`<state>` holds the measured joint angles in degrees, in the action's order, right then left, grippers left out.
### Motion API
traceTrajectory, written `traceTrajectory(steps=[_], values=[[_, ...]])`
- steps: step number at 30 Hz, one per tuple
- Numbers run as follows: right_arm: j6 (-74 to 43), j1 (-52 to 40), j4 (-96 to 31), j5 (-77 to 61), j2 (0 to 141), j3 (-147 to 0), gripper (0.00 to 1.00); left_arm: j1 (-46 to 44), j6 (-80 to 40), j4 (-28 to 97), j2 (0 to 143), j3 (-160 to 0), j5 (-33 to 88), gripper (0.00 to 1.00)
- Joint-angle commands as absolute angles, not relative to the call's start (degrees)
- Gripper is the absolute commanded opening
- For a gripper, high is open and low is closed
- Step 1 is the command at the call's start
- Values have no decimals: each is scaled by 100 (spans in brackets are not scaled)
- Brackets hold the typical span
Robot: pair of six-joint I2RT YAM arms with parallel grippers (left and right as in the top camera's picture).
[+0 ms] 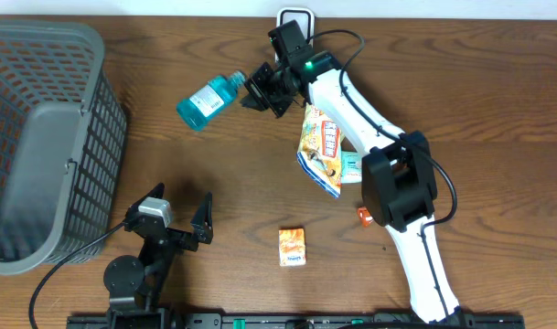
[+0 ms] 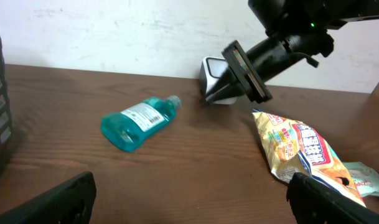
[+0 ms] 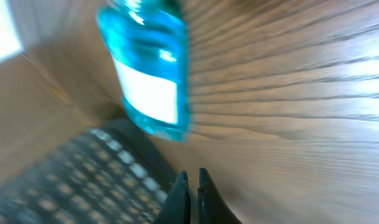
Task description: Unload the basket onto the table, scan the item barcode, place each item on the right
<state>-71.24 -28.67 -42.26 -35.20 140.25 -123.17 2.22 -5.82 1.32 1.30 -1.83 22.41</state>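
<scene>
Fingers: right gripper (image 1: 256, 94) has its fingers pressed together on nothing, tips just right of the bottle's cap. Left gripper (image 1: 176, 215) is spread wide and empty, near left.
Basket (image 1: 40, 137): grey, far left, doesn't look involved.
Snack bag (image 1: 322, 151): flat mid-table, partly under the right arm.
Bottle (image 1: 208, 101): blue, on its side on the wood, far middle, not gripped. My guess is that it's the item.
Orange box (image 1: 292, 247): near middle, well apart from both grippers.
Scanner (image 1: 294, 16): white thing at the far edge, probably.
Progress: pretty much at the start, nothing lifted or shown to the scanner. Still left: grab an item and turn its barcode toward the scanner.
</scene>
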Motion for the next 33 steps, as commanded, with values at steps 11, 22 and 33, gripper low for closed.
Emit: traceTrajectory(steps=[11,22,33], values=[[-1323,-3813,-3553,-1955,13906,-12278,95,228,-587,224,134,-23,2338,98],[-32,-4204,-327,287,14381,-12278,1,228,-589,224,134,-23,2335,98],[-104,-3920,976,-60,15959,-13260,1,228,-589,224,134,-23,2335,98]])
